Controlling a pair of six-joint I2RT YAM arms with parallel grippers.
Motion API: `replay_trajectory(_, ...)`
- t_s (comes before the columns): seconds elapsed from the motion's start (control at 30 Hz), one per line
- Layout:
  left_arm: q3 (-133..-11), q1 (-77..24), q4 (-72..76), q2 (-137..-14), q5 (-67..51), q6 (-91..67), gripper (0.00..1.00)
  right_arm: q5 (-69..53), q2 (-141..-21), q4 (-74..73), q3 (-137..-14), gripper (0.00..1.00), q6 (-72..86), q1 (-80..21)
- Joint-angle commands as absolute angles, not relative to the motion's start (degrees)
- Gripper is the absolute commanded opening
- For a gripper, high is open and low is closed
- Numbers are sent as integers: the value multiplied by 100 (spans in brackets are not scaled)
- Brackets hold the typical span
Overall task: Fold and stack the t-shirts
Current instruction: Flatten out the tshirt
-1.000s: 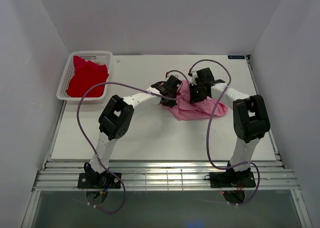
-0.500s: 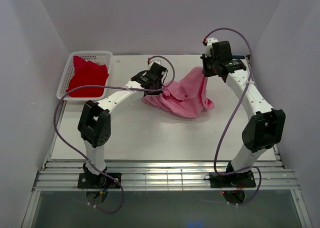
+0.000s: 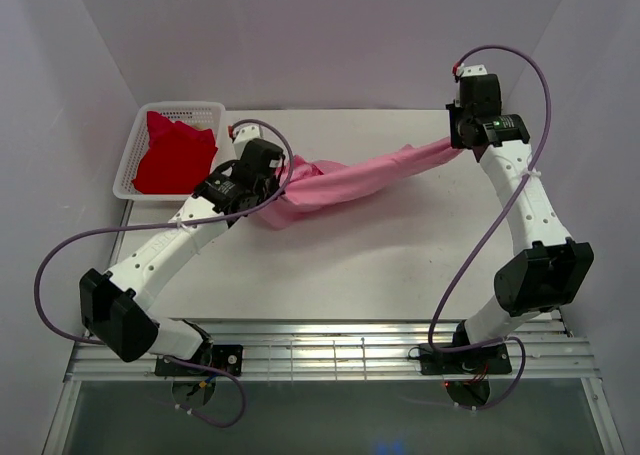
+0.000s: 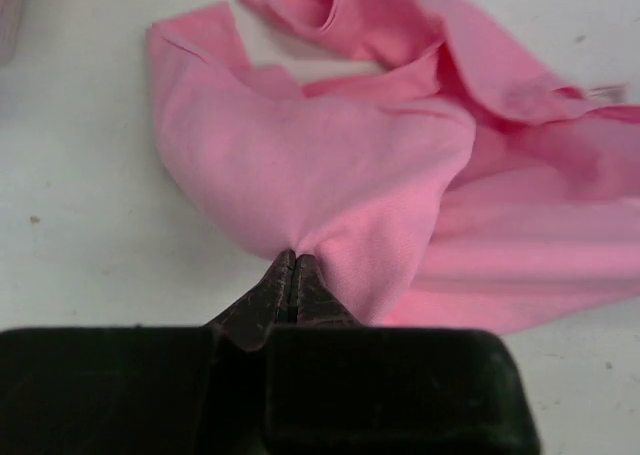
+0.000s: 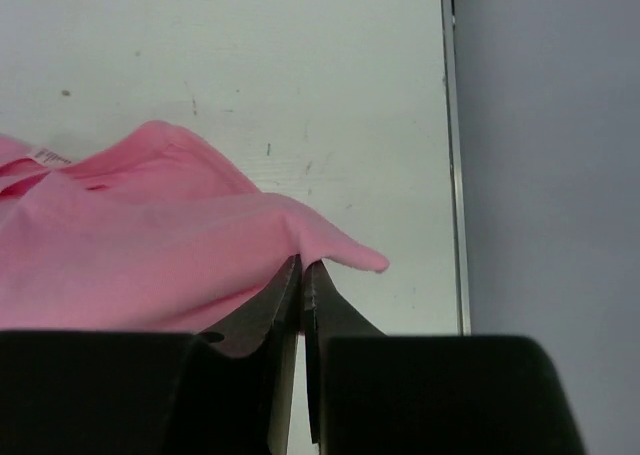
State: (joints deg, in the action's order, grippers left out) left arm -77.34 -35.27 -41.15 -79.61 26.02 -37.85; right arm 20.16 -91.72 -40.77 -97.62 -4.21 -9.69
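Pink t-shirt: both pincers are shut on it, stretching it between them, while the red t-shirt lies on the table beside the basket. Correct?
No. The red t-shirt lies inside the white basket, not beside it; the top external view shows this. The rest stands: left pincer and right pincer are shut on the pink t-shirt, stretched between them.

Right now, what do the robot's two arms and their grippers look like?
Both the left arm and right arm have white links with bulky black joint housings on black bases. A thin purple cable loops loosely along each. The left gripper and right gripper have dark, tapering fingers.
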Motion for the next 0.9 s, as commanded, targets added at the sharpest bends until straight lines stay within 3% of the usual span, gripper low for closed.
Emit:
replay_trajectory(0.0, -7251, -3533, -4561, -7788, 2882, -4394, 0, 2812, -8903, -4271, -9624, 8, -343, -914)
replay_trajectory(0.17, -7172, -3533, -4807, -7831, 2473, -4500, 0, 3243, -8728, -4394, -9808, 9, -167, -896)
replay_trajectory(0.23, -7076, -3542, -4913, -7980, 2103, -4491, 17, 3165, -8693, -4561, -9870, 9, -106, -896)
replay_trajectory(0.27, -6997, -3594, -4930, -7998, 1953, -4500, 30, 3112, -8658, -4614, -9818, 9, -53, -896)
replay_trajectory(0.3, -6926, -3656, -4939, -7998, 1821, -4561, 52, 3024, -8631, -4658, -9730, 9, -44, -896)
replay_trajectory(0.4, -6829, -3762, -4887, -8007, 1837, -4632, 62, 2866, -8491, -4667, -9196, 9, 157, -896)
replay_trajectory(0.57, -7399, -3762, -4169, -9031, 1960, -4097, 62, 2628, -8166, -4439, -8447, 9, 308, -905)
replay_trajectory(0.7, -8348, -3762, -3806, -10226, 1960, -3762, 52, 2479, -8104, -4403, -8192, 9, 334, -896)
replay_trajectory(0.87, -9560, -3753, -3559, -11502, 2100, -3235, 53, 2242, -7998, -4298, -7937, 9, 395, -896)
